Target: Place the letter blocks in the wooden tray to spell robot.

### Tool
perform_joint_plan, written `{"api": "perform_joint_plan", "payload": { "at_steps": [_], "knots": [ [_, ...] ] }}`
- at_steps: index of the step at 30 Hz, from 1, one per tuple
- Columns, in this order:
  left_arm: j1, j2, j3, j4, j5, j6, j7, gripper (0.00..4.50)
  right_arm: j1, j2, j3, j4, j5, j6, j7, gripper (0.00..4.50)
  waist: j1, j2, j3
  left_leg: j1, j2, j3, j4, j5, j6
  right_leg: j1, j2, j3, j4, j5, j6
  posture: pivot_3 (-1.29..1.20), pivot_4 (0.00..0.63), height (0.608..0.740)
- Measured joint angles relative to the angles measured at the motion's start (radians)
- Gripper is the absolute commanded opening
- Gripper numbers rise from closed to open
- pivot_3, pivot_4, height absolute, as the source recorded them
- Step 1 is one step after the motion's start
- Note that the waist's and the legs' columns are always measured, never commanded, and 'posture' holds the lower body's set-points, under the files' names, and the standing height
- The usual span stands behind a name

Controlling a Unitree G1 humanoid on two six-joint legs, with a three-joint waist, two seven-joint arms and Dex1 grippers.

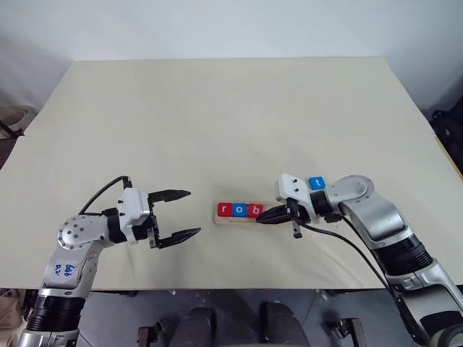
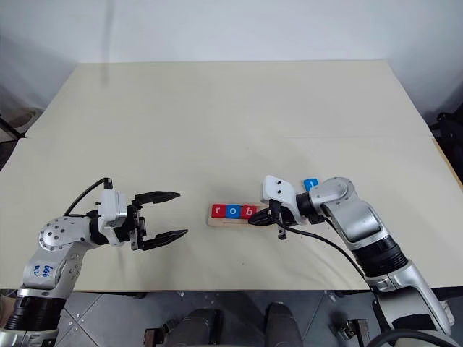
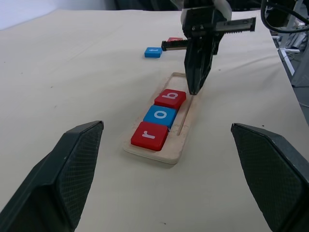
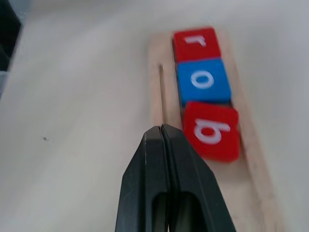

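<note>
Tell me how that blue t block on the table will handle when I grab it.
The blue t block looks flat and rigid, so it probably won't roll or tip. Its low, rounded edges may give the fingers little purchase. It looks small and light, so a nudge could slide it on the smooth table.

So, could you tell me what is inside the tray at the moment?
The tray holds three blocks in a row: red r, blue o and red b. The shut right gripper hangs over its far end, covering part of the slot there.
</note>
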Motion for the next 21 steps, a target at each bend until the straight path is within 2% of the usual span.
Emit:
{"api": "perform_joint_plan", "payload": {
  "at_steps": [16, 21],
  "knots": [
    [-0.004, 0.0, 0.0, 0.0, 0.0, 0.001, 0.0, 4.5, 0.001, 0.015, 0.0, -0.005, 0.026, 0.027, -0.005, 0.02, 0.001, 0.0, 0.0, 0.0, 0.0, 0.0, 0.0, 0.0, 0.0, 0.0, 0.0, 0.0, 0.0, 0.0, 0.0, 0.0, 0.15, 0.74],
    [0.001, 0.0, 0.0, 0.0, 0.0, 0.001, 0.0, 4.5, 0.059, -0.054, -0.094, -0.081, 0.121, 0.038, 0.041, 0.02, 0.006, 0.0, 0.0, 0.0, 0.0, 0.0, 0.0, 0.0, 0.0, 0.001, -0.001, 0.0, -0.001, 0.0, 0.0, 0.0, 0.15, 0.74]
  ]
}}
